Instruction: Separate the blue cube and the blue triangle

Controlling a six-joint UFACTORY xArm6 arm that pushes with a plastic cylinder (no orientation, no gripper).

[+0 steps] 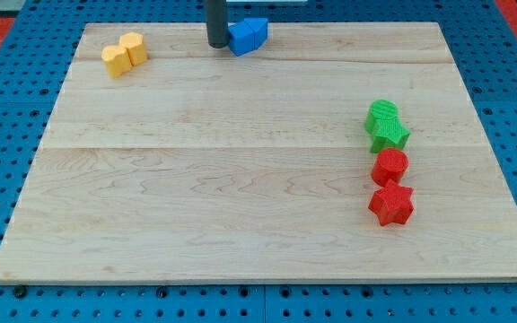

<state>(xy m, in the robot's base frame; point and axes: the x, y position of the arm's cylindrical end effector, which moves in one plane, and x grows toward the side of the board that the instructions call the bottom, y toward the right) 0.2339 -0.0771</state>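
The blue cube (pixel 240 39) and the blue triangle (pixel 258 30) sit touching each other at the view's top, near the board's top edge. The cube is on the left, the triangle on the right and slightly higher. My tip (pixel 217 43) is at the end of the dark rod, right against the cube's left side.
Two yellow blocks (pixel 124 54) lie together at the top left. At the right, a green cylinder (pixel 382 115) and a green star (pixel 389 135) touch; below them are a red cylinder (pixel 389 166) and a red star (pixel 391 205). The wooden board (pixel 205 179) lies on a blue pegboard.
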